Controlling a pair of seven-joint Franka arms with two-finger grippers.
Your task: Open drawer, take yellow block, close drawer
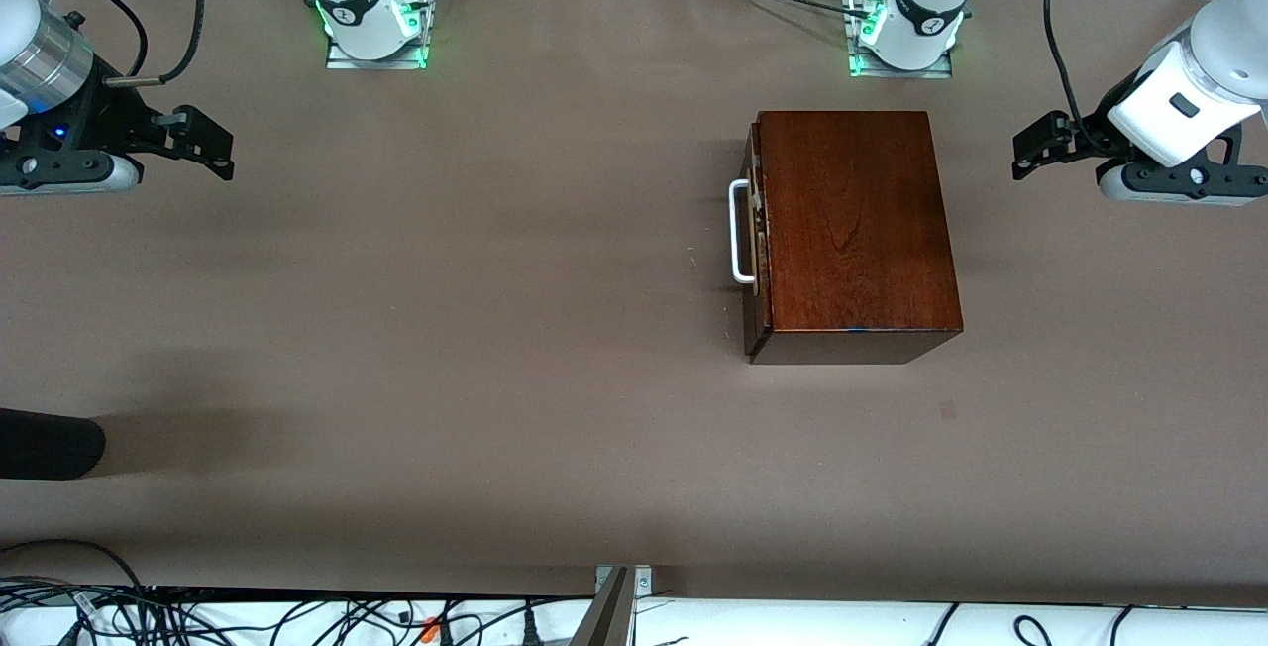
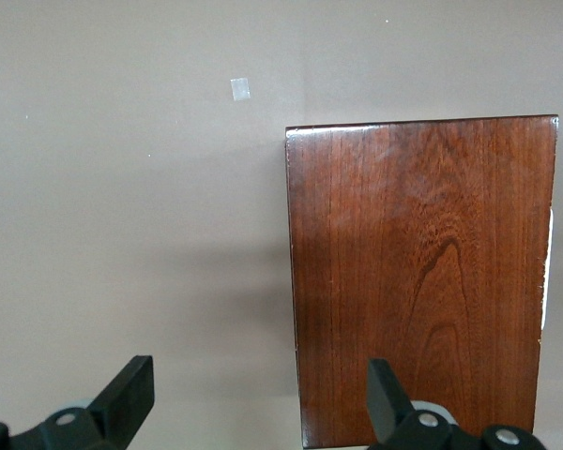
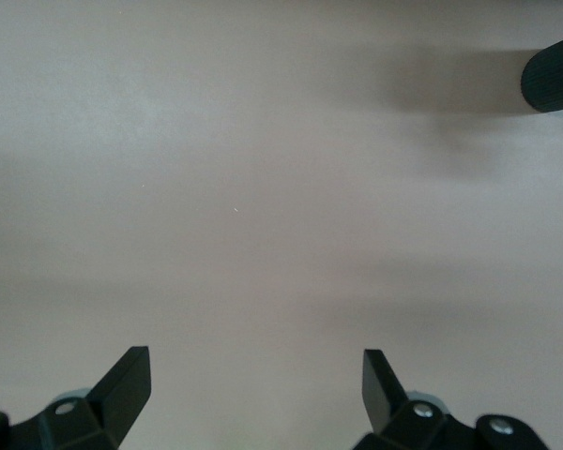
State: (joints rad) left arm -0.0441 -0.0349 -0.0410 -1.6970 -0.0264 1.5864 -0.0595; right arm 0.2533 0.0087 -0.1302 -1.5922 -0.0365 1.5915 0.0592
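Drawer [image 1: 757, 230] sits shut in its wooden box [image 1: 852, 225], handle [image 1: 738, 232] facing my right gripper [image 1: 203, 143], which hangs spread and empty, well apart; my left gripper [image 1: 1040, 146], likewise spread, hovers nearer the box.

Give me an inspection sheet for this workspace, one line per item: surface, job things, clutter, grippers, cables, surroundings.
Surface: brown table, one small pale mark.
Job's things: wooden box toward the left arm's end; drawer shut, white handle facing the right arm's end; yellow block nothing seen.
Clutter: dark rounded object at the table's edge.
Grippers: left gripper open, beside the box; right gripper open, over bare table; both wait.
Cables: bundles along the front-camera edge.
Surroundings: arm bases with green lights.
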